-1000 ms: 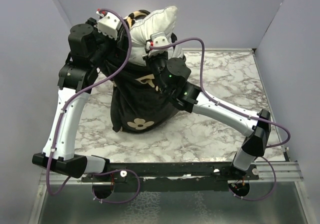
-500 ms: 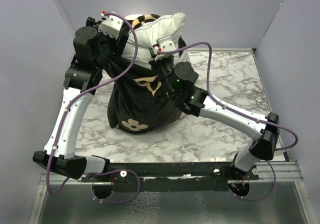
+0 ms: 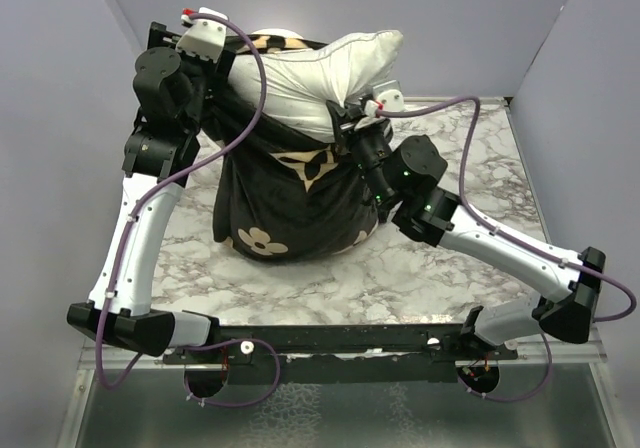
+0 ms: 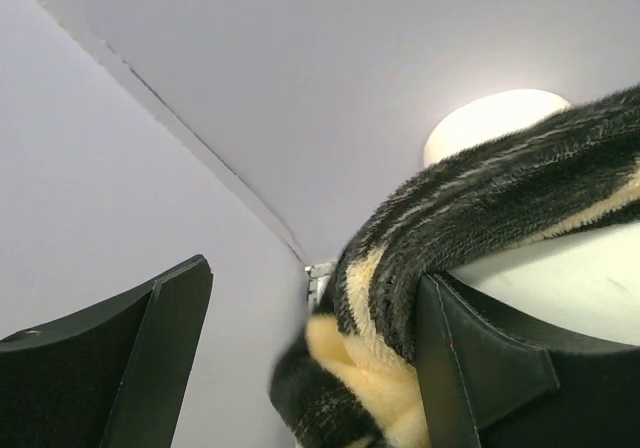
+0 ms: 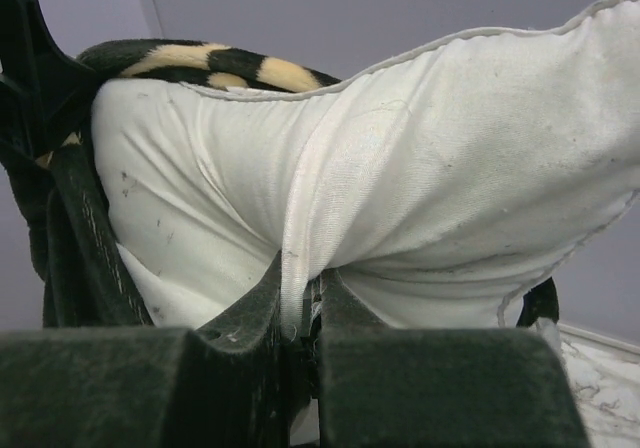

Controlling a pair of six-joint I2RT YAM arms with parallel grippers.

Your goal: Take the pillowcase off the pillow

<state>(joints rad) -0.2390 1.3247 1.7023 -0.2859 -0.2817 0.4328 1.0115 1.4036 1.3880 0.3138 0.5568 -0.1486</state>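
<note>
The pillow (image 5: 420,138) is half out of the pillowcase (image 3: 290,203). Its white upper part bulges above and beyond the right gripper (image 5: 300,303), whose jaws are closed on a pinched fold of the white fabric. The patterned hem runs behind the pillow, on the side far from these jaws. It passes between the fingers of the left gripper (image 4: 310,368), which stand wide apart — the cloth lies against one finger only (hooked rather than clamped, by appearance). Below both grippers the black sack sags onto the marble table (image 3: 470,138), enclosing the pillow's lower part. Step in hand, as judged: drawing the pillow out of its cover. The next move calls for a firm hold on the hem — otherwise the cover may travel with the pillow.
</note>
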